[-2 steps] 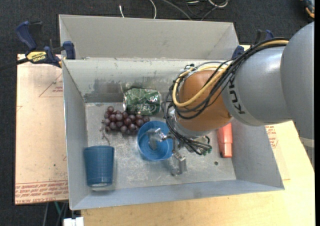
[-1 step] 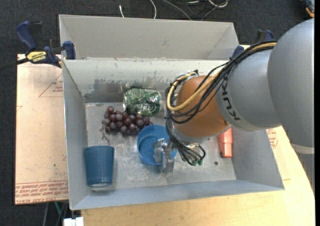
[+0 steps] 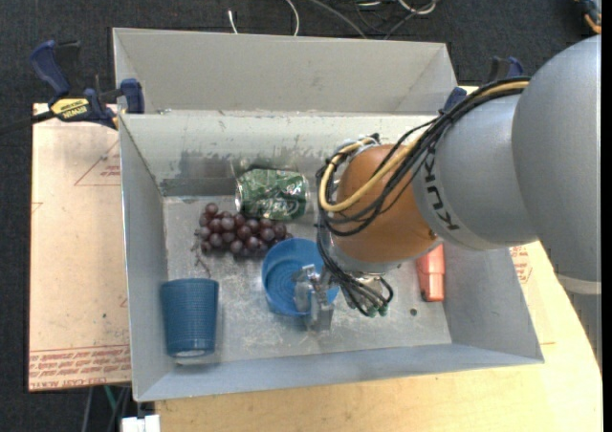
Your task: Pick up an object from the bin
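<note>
On my feed, the grey metal bin point(image 3: 143, 258) carries five things on its scuffed floor. A blue ribbed plastic cup point(image 3: 189, 317) sits in the front left corner. Behind it lies a bunch of dark purple grapes point(image 3: 234, 232), just beside a crumpled green foil packet point(image 3: 273, 194) near the back wall. A blue round bowl point(image 3: 285, 279) sits mid-floor, and a salmon-pink tube point(image 3: 431, 274) lies toward the right.

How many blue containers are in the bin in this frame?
2. A blue ribbed plastic cup sits in the front-left corner of the grey metal bin; a blue round plastic bowl lies mid-bin, under the pincer. The arm may hide more.
</note>
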Tool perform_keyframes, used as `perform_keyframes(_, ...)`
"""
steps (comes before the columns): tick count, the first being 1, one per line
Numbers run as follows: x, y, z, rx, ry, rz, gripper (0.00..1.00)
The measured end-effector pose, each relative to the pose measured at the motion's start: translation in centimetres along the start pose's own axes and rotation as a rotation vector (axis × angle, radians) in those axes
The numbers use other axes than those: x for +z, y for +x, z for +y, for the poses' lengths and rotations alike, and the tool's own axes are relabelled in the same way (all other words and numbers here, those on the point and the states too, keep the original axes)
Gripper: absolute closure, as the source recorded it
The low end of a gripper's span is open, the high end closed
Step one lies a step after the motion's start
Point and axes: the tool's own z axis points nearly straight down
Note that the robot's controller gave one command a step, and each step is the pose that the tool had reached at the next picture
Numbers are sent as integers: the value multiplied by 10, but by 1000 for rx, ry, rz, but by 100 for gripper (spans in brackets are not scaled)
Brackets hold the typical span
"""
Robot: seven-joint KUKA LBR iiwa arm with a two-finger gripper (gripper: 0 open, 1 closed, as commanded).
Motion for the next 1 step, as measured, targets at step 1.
perform_keyframes(1, -33, 3, 1, 0, -1, 9, 100)
